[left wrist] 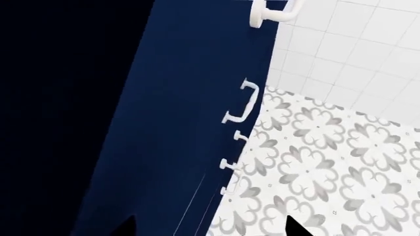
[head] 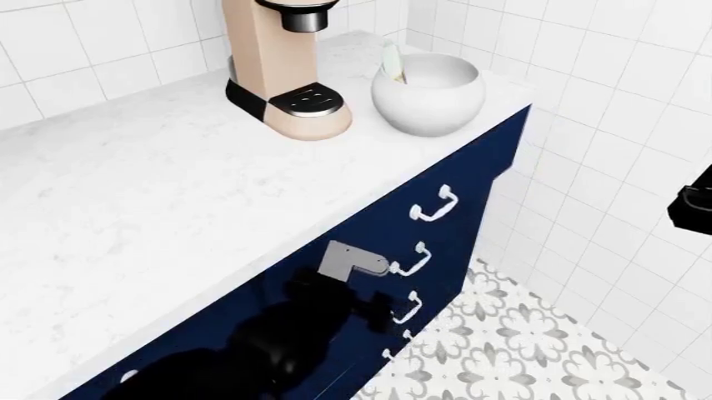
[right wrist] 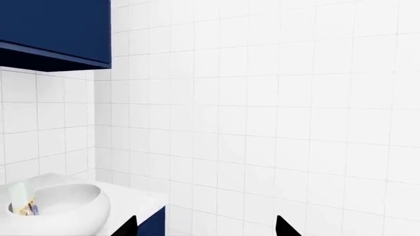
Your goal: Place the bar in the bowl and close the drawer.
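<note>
Bar (head: 392,62) standing upright inside the white bowl (head: 428,96), leaning on the inner wall; seen also in the right wrist view as bar (right wrist: 21,200) in bowl (right wrist: 59,209). Bowl on the marble counter (head: 145,192), just beside the beige coffee maker (head: 283,67). Drawer (head: 439,218) with white curved handle partly open in the navy front, among other drawers below. Left claw (head: 368,287) low against the drawer fronts, holding nothing; in its wrist view fingertips (left wrist: 296,227) set apart. Right claw (right wrist: 203,227) empty, tips spread wide, facing the tiled wall (right wrist: 276,108).
</note>
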Controlling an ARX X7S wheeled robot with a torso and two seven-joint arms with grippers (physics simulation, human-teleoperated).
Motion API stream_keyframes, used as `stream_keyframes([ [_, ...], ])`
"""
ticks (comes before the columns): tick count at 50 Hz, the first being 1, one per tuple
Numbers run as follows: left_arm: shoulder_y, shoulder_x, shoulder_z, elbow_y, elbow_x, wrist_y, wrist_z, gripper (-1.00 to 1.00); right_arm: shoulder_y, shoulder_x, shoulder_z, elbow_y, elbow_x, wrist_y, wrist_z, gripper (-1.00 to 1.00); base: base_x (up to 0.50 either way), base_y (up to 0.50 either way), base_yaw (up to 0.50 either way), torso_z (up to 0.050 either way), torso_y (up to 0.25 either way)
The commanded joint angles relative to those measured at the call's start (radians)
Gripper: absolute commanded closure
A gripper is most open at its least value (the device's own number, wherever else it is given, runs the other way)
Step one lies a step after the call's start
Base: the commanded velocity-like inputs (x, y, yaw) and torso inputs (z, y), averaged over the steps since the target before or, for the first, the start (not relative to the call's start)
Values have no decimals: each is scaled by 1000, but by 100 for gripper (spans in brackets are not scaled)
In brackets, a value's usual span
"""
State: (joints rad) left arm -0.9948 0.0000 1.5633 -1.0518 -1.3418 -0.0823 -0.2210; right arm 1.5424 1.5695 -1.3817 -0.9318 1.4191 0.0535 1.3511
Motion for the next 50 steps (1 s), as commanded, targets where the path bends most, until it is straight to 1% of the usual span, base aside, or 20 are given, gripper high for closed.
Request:
stream_keyframes([
  [1, -3, 0, -22, -113, -61, -2, -41, -100, -1, 1, 4, -4, 3, 2, -4, -100, 0, 0, 0, 0, 0],
  [6, -5, 0, -19, -136, -100, -2, -52, -100, 0, 1, 9, -8, 7, 7, -3, -100, 0, 0, 0, 0, 0],
  [15, -15, 0, -8, -192, -213, 10, -74, -100, 3, 1, 17, -20, 13, 16, 2, -100, 0, 0, 0, 0, 0],
  [22, -27, 0, 15, -215, -295, 20, -113, -100, -2, 1, 17, -23, 10, 15, 0, -100, 0, 0, 0, 0, 0],
  [30, -28, 0, 30, -226, -316, 22, -142, -100, -8, 1, 15, -25, 5, 11, 1, -100, 0, 0, 0, 0, 0],
  [50, -30, 0, 32, -225, -318, 17, -125, -100, -10, 1, 26, -32, 9, 14, -1, -100, 0, 0, 0, 0, 0],
])
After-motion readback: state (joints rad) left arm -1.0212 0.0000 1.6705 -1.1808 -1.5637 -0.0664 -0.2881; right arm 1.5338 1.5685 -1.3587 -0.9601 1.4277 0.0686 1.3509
